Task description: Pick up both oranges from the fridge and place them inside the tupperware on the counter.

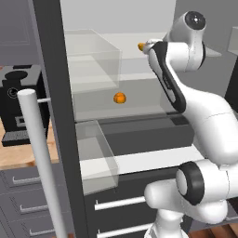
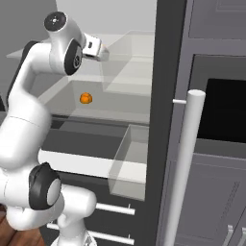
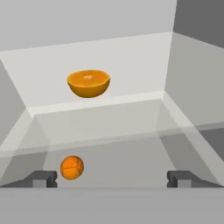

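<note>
Inside the open fridge (image 1: 56, 93), jaws (image 3: 112, 178) spread wide, holding nothing, up at the upper glass shelf (image 3: 109, 118). One orange (image 3: 88, 83) sits on that shelf, ahead of the jaws, well apart. Second orange (image 1: 119, 98) lies on the shelf below. Coffee machine (image 1: 21, 104) stands on the counter (image 1: 18, 158) left of the fridge.

Kitchen: open fridge (image 1: 60, 116), wood counter (image 1: 18, 158), grey drawers (image 1: 23, 204).
</note>
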You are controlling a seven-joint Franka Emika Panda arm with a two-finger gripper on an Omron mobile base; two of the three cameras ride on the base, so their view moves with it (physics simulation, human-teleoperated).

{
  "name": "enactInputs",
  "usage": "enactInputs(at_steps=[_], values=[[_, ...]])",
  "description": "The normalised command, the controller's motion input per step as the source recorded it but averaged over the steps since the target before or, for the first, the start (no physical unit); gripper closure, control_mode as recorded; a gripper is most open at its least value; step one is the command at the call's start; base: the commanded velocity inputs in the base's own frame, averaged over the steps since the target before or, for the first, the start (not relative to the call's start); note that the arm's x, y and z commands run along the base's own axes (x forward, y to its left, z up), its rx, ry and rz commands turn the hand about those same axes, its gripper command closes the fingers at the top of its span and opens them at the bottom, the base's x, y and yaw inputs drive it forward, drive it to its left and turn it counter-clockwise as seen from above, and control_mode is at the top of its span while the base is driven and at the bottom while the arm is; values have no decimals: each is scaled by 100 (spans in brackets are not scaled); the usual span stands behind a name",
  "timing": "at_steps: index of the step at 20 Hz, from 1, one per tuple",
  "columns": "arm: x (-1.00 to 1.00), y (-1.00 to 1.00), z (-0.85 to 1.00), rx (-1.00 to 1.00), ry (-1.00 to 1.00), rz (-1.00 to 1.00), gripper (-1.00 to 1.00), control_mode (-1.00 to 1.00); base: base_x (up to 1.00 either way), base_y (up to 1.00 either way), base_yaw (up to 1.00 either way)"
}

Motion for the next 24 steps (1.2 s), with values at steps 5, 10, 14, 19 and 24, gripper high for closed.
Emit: enactInputs(at_steps=[5,10,14,19,24], values=[[72,0,0,0,7,0,-100,-100,0,0,0],[80,0,0,0,5,2,-100,-100,0,0,0],[74,0,0,0,2,2,-100,-100,0,0,0],[71,3,0,0,1,1,-100,-100,0,0,0],[64,9,0,0,1,2,-100,-100,0,0,0]])
